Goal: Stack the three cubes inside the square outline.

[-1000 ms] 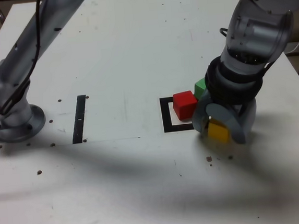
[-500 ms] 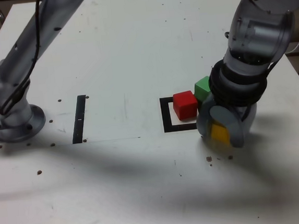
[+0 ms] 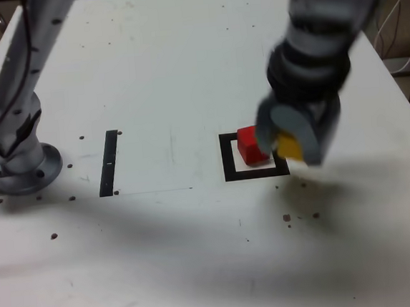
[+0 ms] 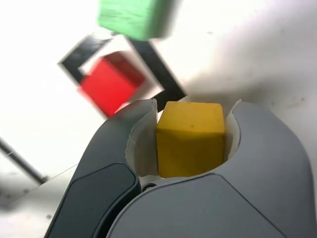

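My gripper [image 3: 288,145] [image 4: 190,136] is shut on the yellow cube [image 3: 288,147] [image 4: 190,138] and holds it in the air, just to the exterior view's right of the red cube. The red cube [image 3: 250,144] [image 4: 111,85] sits inside the black square outline [image 3: 228,160] [image 4: 157,69]. In the wrist view the green cube [image 4: 132,17] lies just outside the outline's far corner; in the exterior view my arm hides it.
A straight black tape strip [image 3: 109,162] lies at the exterior view's left, near the arm's grey base [image 3: 18,166]. Small dark specks dot the white table [image 3: 198,240]. A white cable [image 3: 397,14] hangs past the table's right edge.
My gripper has lifted the yellow cube off the table and carried it up toward the red cube and the outline. The green cube is now hidden in the exterior view.
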`<control>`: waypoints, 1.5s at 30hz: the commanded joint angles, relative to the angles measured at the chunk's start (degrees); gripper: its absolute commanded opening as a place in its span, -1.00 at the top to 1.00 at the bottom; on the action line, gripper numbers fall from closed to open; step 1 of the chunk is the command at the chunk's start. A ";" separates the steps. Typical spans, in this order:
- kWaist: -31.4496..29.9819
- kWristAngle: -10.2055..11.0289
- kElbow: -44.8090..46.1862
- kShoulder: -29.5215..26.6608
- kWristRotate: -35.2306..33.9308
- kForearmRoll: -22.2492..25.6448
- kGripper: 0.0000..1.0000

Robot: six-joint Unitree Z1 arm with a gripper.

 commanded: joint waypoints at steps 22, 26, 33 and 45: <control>8.47 -2.79 15.86 -8.87 -8.63 -1.30 0.89; 8.50 -3.07 16.91 -8.75 -12.61 -1.38 0.89; 8.54 -3.27 16.43 -8.40 -20.27 -1.57 0.89; 9.16 -6.25 15.90 -7.58 -25.17 -3.60 0.89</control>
